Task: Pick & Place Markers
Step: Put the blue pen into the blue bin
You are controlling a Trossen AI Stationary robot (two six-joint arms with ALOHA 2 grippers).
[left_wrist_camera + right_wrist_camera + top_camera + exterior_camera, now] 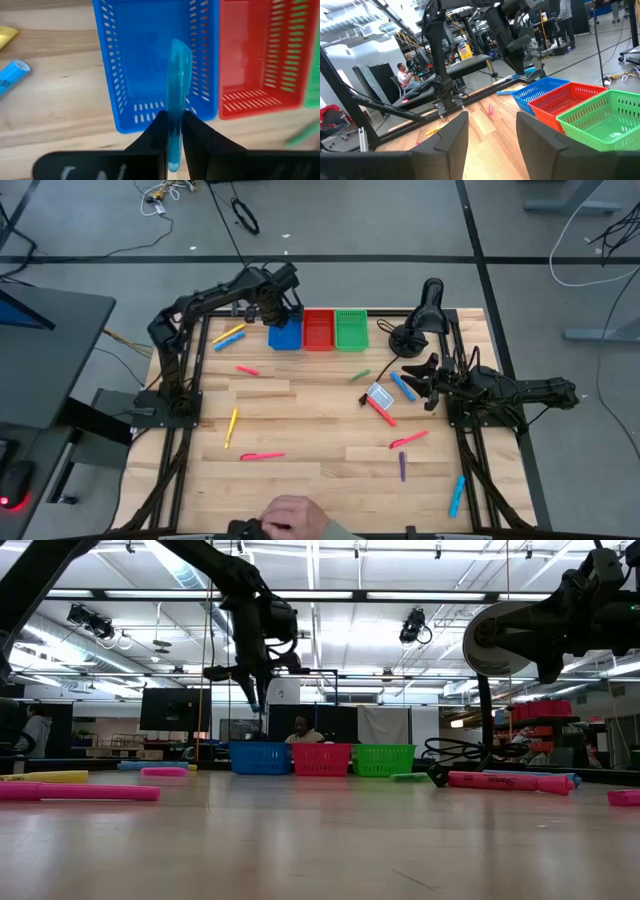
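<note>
Blue is the colour that matters: we hold a translucent blue marker (177,75) pinched between the closed jaws of the left gripper (172,125), poised directly over the blue bin (155,65) at the upper centre of the high view. To finish this step well, we judge we should keep the marker centred over the bin's floor, lower a little so it cannot bounce off the perforated wall, and only then part the jaws; drifting toward the red bin (260,55) next door would spoil the colour match.

Our left arm reaches from the left edge of the desk (300,430) up and across to the bins, wrist bent downward, the marker hanging nose-down above the bin in the low view. Our right gripper (490,130) waits at the right side of the desk, jaws standing apart with nothing between them, facing the green bin (605,120).

Other markers lie scattered across the desk: a pink marker (262,456) low in the frame, a yellow marker (232,426) at left, and a purple marker (402,466) lower right.
</note>
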